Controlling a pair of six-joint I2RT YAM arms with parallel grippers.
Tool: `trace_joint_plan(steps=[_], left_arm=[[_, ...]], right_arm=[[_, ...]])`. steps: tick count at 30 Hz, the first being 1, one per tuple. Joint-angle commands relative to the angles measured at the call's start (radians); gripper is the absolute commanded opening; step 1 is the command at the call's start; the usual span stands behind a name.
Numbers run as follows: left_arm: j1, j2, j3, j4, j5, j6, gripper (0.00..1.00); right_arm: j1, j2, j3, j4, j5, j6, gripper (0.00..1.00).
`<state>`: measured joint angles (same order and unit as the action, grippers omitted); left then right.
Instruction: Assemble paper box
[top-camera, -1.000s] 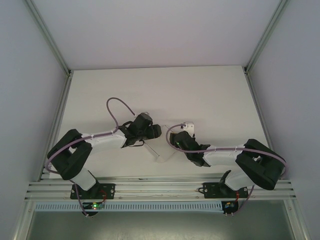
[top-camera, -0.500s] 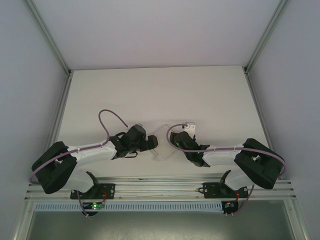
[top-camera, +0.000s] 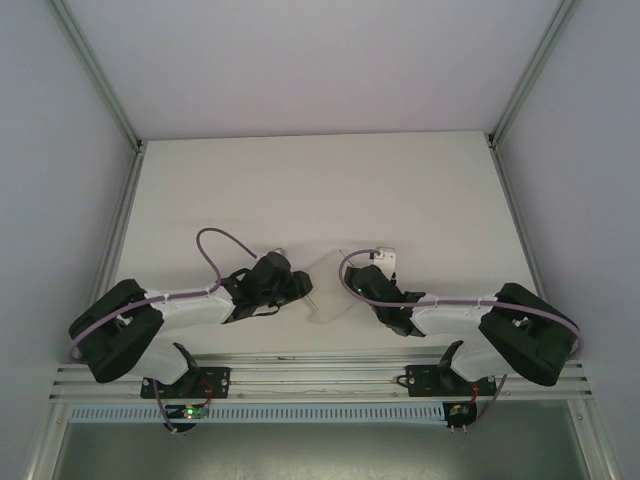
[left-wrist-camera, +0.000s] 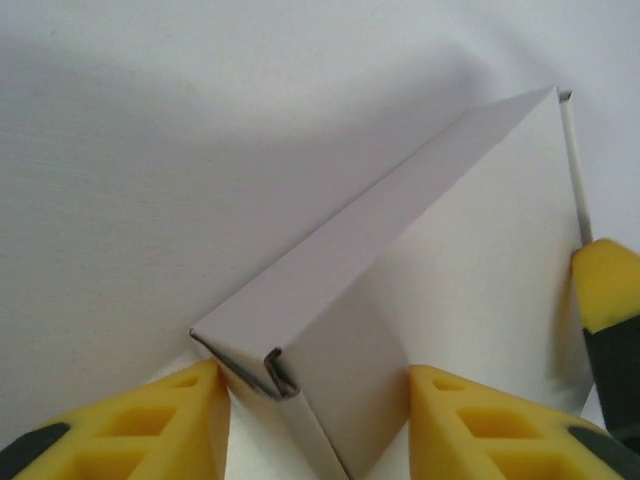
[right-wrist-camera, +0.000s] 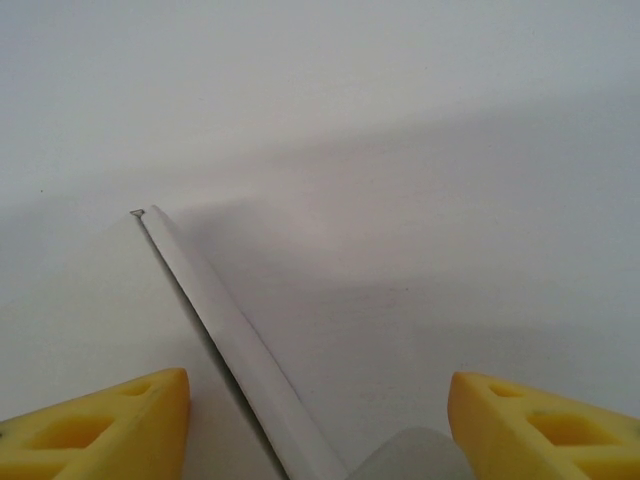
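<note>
Near front of desk (top-camera: 400, 180): now closing left tool (left-wrist-camera: 312, 385) onto paper box (left-wrist-camera: 400, 260) corner, right tool (right-wrist-camera: 318, 380) gaping around far edge. Folding-ready, probably.

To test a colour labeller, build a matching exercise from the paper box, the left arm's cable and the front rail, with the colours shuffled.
Things:
1. paper box
2. left arm's cable
3. front rail

Colours:
A. purple
B. silver-grey
C. white

Pairs: 1-C, 2-A, 3-B
</note>
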<state>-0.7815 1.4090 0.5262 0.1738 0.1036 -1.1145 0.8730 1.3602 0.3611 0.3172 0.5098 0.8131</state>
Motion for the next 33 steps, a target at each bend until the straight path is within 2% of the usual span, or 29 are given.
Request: trace_joint_plan(steps=[1, 3, 6, 7, 10, 12, 16, 18, 21, 27, 33], left_arm=[[-0.008, -0.024, -0.027, -0.011, -0.068, -0.001, 0.4], [-0.008, -0.011, -0.028, -0.012, -0.068, 0.002, 0.3], [-0.003, 0.018, -0.028, -0.006, -0.062, 0.007, 0.26], [0.001, 0.024, -0.03, -0.006, -0.062, 0.002, 0.21], [0.019, 0.023, -0.058, 0.032, -0.054, 0.001, 0.16], [0.031, 0.014, -0.082, 0.055, -0.055, 0.001, 0.13], [0.054, -0.017, -0.143, 0.153, -0.036, 0.033, 0.08], [0.06, -0.038, -0.172, 0.206, -0.02, 0.046, 0.0], [0.065, -0.088, -0.21, 0.253, -0.01, 0.074, 0.0], [0.065, -0.184, -0.281, 0.286, -0.048, 0.079, 0.0], [0.065, -0.164, -0.328, 0.355, -0.057, 0.033, 0.0]], right_arm=[[0.011, -0.016, -0.057, -0.172, -0.038, -0.014, 0.67], [0.011, -0.055, -0.056, -0.172, -0.055, -0.05, 0.68], [0.008, -0.123, -0.034, -0.222, -0.071, -0.098, 0.72], [0.003, -0.154, -0.026, -0.241, -0.079, -0.114, 0.73], [-0.033, -0.242, -0.02, -0.25, -0.151, -0.162, 0.77], [-0.08, -0.289, -0.025, -0.235, -0.247, -0.196, 0.78], [-0.216, -0.335, -0.024, -0.215, -0.556, -0.246, 0.85], [-0.258, -0.339, -0.014, -0.232, -0.649, -0.248, 0.86], [-0.296, -0.334, -0.01, -0.247, -0.709, -0.225, 0.87], [-0.341, -0.256, 0.048, -0.248, -0.945, -0.184, 0.87], [-0.35, -0.117, 0.095, -0.282, -1.133, -0.138, 0.84]])
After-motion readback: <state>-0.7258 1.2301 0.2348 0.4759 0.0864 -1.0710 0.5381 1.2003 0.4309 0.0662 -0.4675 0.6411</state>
